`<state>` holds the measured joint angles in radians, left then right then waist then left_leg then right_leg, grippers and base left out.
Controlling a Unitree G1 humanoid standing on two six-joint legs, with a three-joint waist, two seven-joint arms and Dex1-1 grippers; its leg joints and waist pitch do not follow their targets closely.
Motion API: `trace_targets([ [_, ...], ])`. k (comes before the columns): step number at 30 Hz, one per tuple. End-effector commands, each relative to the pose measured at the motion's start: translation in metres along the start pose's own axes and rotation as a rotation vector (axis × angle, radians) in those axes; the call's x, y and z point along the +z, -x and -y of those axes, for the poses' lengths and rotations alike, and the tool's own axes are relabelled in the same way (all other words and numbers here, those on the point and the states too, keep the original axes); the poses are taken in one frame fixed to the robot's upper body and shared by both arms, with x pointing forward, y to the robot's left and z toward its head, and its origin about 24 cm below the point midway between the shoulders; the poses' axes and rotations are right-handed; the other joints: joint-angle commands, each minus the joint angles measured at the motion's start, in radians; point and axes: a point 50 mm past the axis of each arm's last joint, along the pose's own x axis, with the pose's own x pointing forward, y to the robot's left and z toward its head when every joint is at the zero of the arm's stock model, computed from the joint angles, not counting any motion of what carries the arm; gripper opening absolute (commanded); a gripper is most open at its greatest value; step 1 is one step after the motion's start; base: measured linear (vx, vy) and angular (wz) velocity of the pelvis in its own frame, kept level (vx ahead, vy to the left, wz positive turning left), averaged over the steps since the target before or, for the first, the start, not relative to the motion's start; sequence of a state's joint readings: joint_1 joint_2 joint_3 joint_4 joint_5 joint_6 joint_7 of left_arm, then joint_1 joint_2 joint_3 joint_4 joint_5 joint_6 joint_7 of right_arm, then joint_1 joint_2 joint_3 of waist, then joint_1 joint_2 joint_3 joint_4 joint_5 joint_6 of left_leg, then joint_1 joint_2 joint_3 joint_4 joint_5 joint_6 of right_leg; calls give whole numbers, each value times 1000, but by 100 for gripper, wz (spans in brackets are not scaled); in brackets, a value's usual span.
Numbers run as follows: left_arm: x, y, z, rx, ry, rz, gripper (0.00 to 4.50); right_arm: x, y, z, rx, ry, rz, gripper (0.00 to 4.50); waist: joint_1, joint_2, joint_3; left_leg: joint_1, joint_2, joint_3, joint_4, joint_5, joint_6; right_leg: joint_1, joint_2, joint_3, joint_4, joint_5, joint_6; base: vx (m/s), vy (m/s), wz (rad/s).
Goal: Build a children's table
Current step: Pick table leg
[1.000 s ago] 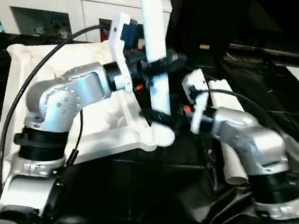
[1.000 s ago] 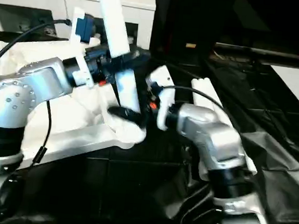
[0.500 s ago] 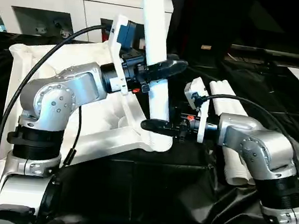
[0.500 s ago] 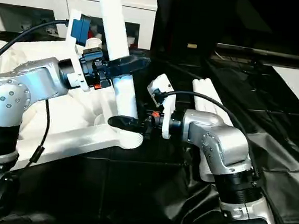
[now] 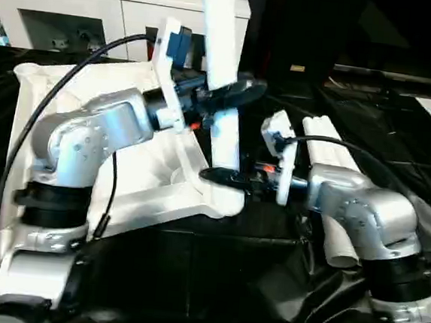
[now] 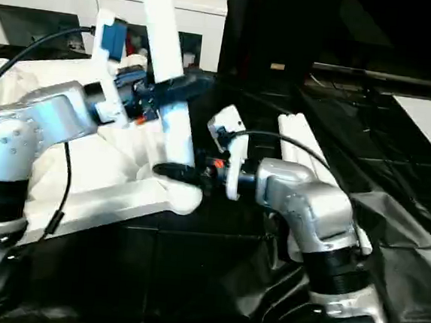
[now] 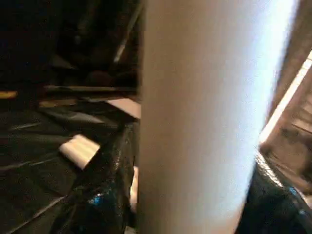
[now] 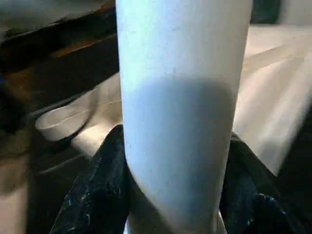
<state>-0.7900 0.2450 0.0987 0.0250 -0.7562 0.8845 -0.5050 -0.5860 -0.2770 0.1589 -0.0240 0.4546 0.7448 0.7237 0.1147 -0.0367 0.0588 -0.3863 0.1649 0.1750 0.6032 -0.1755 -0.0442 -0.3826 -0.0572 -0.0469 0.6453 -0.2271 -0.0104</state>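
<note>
While the white table top (image 5: 78, 96) lies upside down on the black-covered counter (image 5: 213, 275), one white leg (image 5: 223, 79) stands upright in its near corner socket (image 5: 227, 196). The left gripper (image 5: 225, 94) grasps the leg higher up; the right gripper (image 5: 225, 177) clenches it just above the socket. More legs (image 5: 329, 152) lie beside the right arm.

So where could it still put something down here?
Bare black sheet lies in front of the upturned white plastic tabletop. It is crowded at the near corner socket, where both grippers clasp the upright white tube leg.
</note>
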Motion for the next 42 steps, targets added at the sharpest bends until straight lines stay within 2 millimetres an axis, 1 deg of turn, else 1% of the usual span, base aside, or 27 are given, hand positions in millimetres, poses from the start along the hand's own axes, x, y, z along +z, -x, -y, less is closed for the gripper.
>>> trace_targets([
  [1, 0, -7, -8, 157, -56, 9, 301, 2, -2, 9, -123, 83, 18, 189, -1, 18, -70, 22, 61, -26, -69, -119, -69, 47, -85, 51, -73, 13, -188, 0, 0, 0],
  [3, -6, -11, -12, 244, -80, 26, 321, 0, -8, 11, -186, 113, 25, 189, -1, 16, -70, 21, 61, -26, -68, -115, -67, 49, -88, 52, -74, 23, -184, 0, 0, 0],
  [4, -6, -11, -12, 244, -80, 26, 328, 0, -8, 11, -186, 113, 25, 189, -2, 16, -70, 21, 60, -26, -68, -115, -66, 49, -87, 51, -74, 23, -183, 0, 0, 0],
  [5, -11, -15, -14, 300, -76, 42, 332, -1, -13, 12, -241, 161, 33, 189, -1, 17, -73, 19, 61, -28, -67, -102, -63, 53, -88, 51, -70, 45, -182, 0, 0, 0],
  [6, -11, -15, -14, 300, -76, 42, 332, -1, -13, 12, -241, 161, 33, 189, -1, 17, -73, 19, 61, -28, -67, -102, -63, 53, -88, 51, -70, 45, -182, 0, 0, 0],
  [7, -15, -17, -16, 359, -83, 37, 332, -2, -18, 13, -294, 203, 31, 189, -2, 15, -73, 20, 61, -28, -66, -95, -58, 53, -87, 51, -70, 63, -181, 0, 0, 0],
  [8, -15, -17, -17, 366, -84, 38, 332, -2, -19, 13, -303, 209, 32, 189, -4, 16, -72, 19, 60, -27, -66, -95, -58, 51, -85, 51, -69, 66, -181, 0, 0, 0],
  [11, -17, -18, -17, 399, -69, 56, 332, -3, -24, 14, -347, 243, 36, 189, -5, 16, -71, 21, 59, -26, -67, -107, -54, 52, -85, 51, -71, 53, -184, 0, 0, 0],
  [13, -17, -18, -19, 425, -54, 78, 305, -5, -28, 12, -350, 273, 34, 189, -5, 15, -69, 22, 59, -26, -67, -117, -47, 51, -85, 51, -73, 45, -184, 0, 0, 0],
  [15, -16, -17, -22, 449, -50, 89, 294, -6, -31, 12, -366, 293, 38, 189, -7, 16, -69, 21, 59, -26, -68, -124, -46, 50, -84, 52, -74, 34, -185, 0, 0, 0],
  [17, -16, -17, -22, 458, -45, 96, 272, -6, -33, 12, -374, 295, 42, 189, -7, 15, -68, 22, 61, -27, -69, -134, -47, 49, -85, 52, -75, 18, -180, 0, 0, 0],
  [18, -16, -17, -23, 465, -42, 99, 263, -5, -33, 12, -380, 295, 47, 189, -7, 17, -68, 22, 61, -27, -69, -134, -47, 48, -85, 52, -74, 22, -180, 0, 0, 0],
  [20, -16, -16, -23, 477, -35, 107, 254, -5, -35, 14, -396, 294, 59, 188, -8, 17, -68, 22, 60, -26, -69, -137, -46, 48, -85, 52, -74, 23, -183, 0, 0, 0],
  [21, -15, -17, -23, 478, -31, 110, 248, -4, -35, 14, -401, 294, 63, 188, -8, 13, -68, 21, 60, -26, -69, -132, -43, 49, -85, 52, -74, 29, -183, 0, 0, 0],
  [22, -15, -17, -23, 478, -29, 112, 239, -4, -35, 15, -405, 295, 65, 188, -6, 15, -69, 22, 61, -27, -69, -131, -41, 49, -85, 52, -72, 32, -182, 0, 0, 0],
  [26, -15, -17, -20, 462, -6, 125, 200, -3, -35, 17, -417, 300, 75, 188, -7, 14, -68, 21, 60, -26, -69, -127, -37, 49, -85, 52, -72, 42, -182, 0, 0, 0],
  [27, -15, -17, -20, 462, -6, 125, 200, -3, -35, 17, -417, 300, 75, 188, -7, 14, -68, 21, 60, -26, -69, -129, -37, 49, -86, 52, -73, 39, -181, 0, 0, 0],
  [28, -14, -18, -18, 444, 1, 129, 184, 0, -35, 18, -427, 302, 96, 188, -8, 17, -68, 22, 61, -27, -69, -133, -37, 48, -85, 52, -73, 32, -181, 0, 0, 0],
  [30, -13, -18, -16, 423, 6, 130, 180, 2, -35, 18, -423, 263, 126, 188, -8, 15, -68, 22, 60, -25, -69, -138, -36, 47, -86, 53, -74, 32, -181, 0, 0, 0],
  [31, -13, -19, -15, 404, 6, 129, 177, 4, -34, 19, -414, 219, 147, 223, -9, 16, -68, 22, 60, -26, -70, -138, -35, 48, -85, 52, -73, 30, -182, 0, 0, 0],
  [33, -12, -19, -13, 392, 6, 128, 173, 5, -33, 20, -411, 198, 157, 258, -10, 17, -68, 22, 62, -27, -70, -132, -32, 48, -85, 52, -71, 41, -184, 0, 0, 0],
  [35, -11, -19, -11, 346, -4, 101, 173, 8, -28, 22, -368, 130, 173, 269, -10, 17, -69, 24, 61, -26, -69, -138, -29, 47, -85, 52, -71, 47, -189, 0, 0, 0],
  [37, -13, -17, -9, 296, -15, 53, 172, 10, -23, 23, -308, 74, 171, 293, -9, 21, -68, 25, 59, -26, -69, -140, -19, 47, -81, 51, -70, 46, -193, 0, 0, 0],
  [38, -14, -16, -9, 267, -18, 27, 172, 10, -19, 24, -285, 61, 157, 301, -8, 23, -69, 25, 60, -27, -69, -139, -19, 47, -83, 51, -70, 45, -193, 0, 0, 0],
  [39, -15, -15, -8, 251, -19, 11, 172, 10, -17, 25, -273, 56, 146, 307, -6, 25, -68, 25, 61, -28, -69, -134, -22, 47, -82, 50, -70, 47, -194, 0, 0, 0],
  [40, -15, -14, -7, 224, -12, -1, 172, 9, -15, 27, -257, 33, 125, 315, -7, 23, -67, 25, 61, -26, -70, -132, -24, 46, -82, 51, -71, 49, -194, 0, 0, 0],
  [42, -13, -11, -4, 164, -10, -17, 172, 8, -9, 27, -196, 8, 87, 335, -5, 25, -68, 24, 58, -26, -69, -132, -28, 49, -82, 50, -71, 49, -202, 0, 0, 0],
])
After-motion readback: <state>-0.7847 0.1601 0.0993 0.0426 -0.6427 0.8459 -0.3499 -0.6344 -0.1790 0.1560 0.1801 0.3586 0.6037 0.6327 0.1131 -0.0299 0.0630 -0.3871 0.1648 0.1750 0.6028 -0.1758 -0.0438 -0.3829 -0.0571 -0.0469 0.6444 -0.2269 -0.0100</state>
